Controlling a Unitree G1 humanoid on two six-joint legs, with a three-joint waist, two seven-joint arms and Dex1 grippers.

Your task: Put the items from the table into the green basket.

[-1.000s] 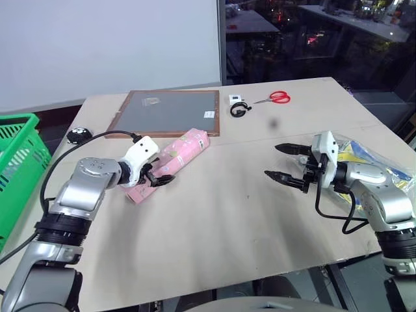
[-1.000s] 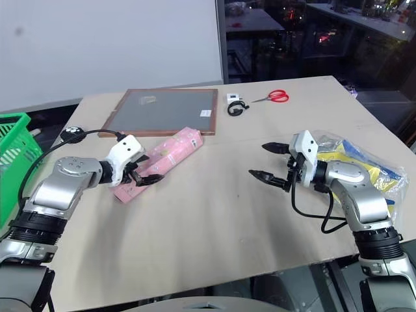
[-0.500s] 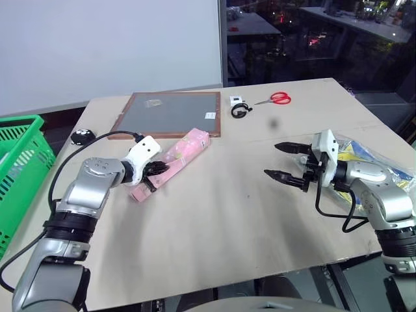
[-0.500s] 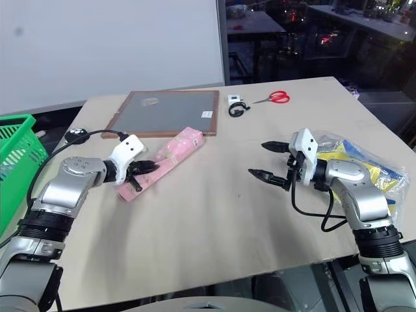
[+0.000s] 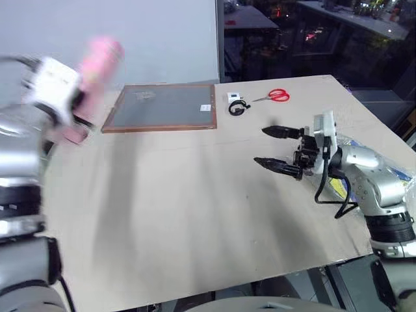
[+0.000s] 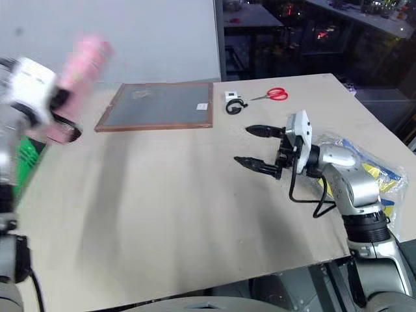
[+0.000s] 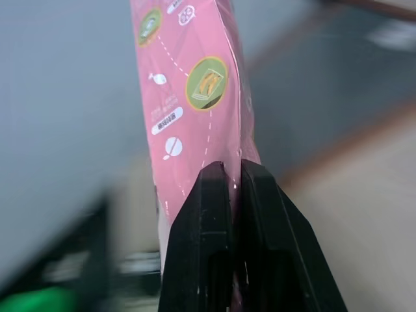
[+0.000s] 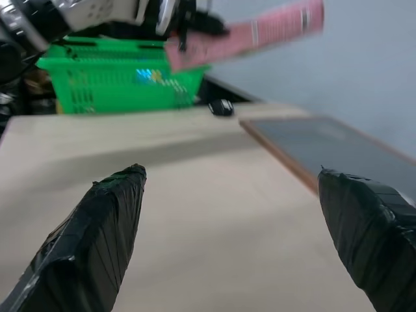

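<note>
Surface (image 5: 195, 214): pale beige wood. Green basket (image 8: 123, 81) beyond its left edge. Framed dark board (image 5: 162, 107) lies flat on it. Long pink carton (image 6: 81, 65) is clear of it, clamped in left tool (image 7: 227, 182). Right tool (image 5: 276, 148) gapes wide, empty.

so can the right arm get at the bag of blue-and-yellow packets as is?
Probably yes. The right gripper is open and empty, and the bag lies beside that forearm on the table, nothing on it. But the gripper points away, so the arm must swing back.
</note>
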